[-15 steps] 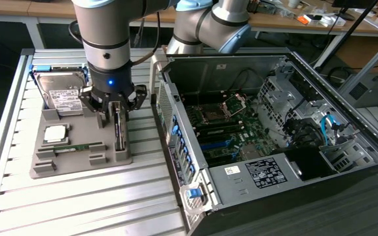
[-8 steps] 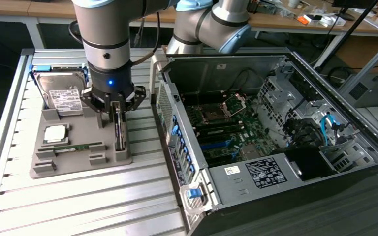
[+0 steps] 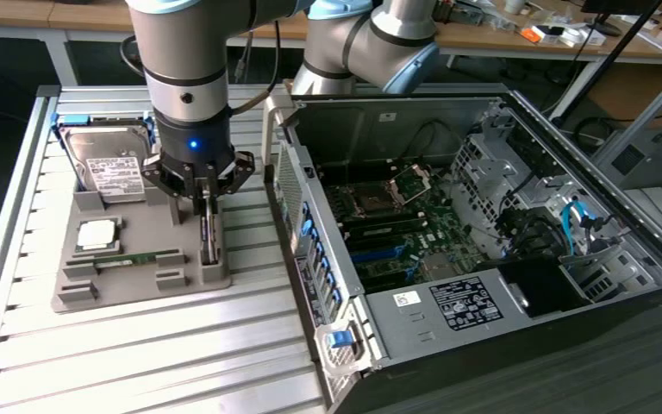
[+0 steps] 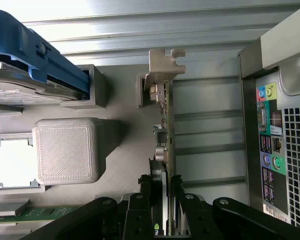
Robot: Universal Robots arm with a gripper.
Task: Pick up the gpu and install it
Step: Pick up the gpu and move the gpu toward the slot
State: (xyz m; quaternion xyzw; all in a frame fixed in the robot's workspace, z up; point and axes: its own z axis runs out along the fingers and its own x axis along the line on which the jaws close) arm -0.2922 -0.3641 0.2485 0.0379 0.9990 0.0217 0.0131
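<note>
The gpu [image 3: 208, 240] stands on edge in a slot of the grey holder tray [image 3: 135, 289], on the side nearest the computer case [image 3: 607, 250]. My gripper [image 3: 207, 207] hangs straight down over it. In the wrist view the gpu [image 4: 166, 125] runs away from the camera as a thin card, its metal bracket [image 4: 164, 62] at the far end. The gripper [image 4: 162, 200] has a dark finger against each face of the card and looks shut on it. The card still sits in its slot.
The tray also holds a hard drive [image 3: 113, 168] in a blue frame, a processor [image 3: 97, 231] and a green memory stick [image 3: 135, 257]. The open case shows its motherboard [image 3: 395, 228]. Its rear port panel [image 4: 270, 130] stands close beside the tray.
</note>
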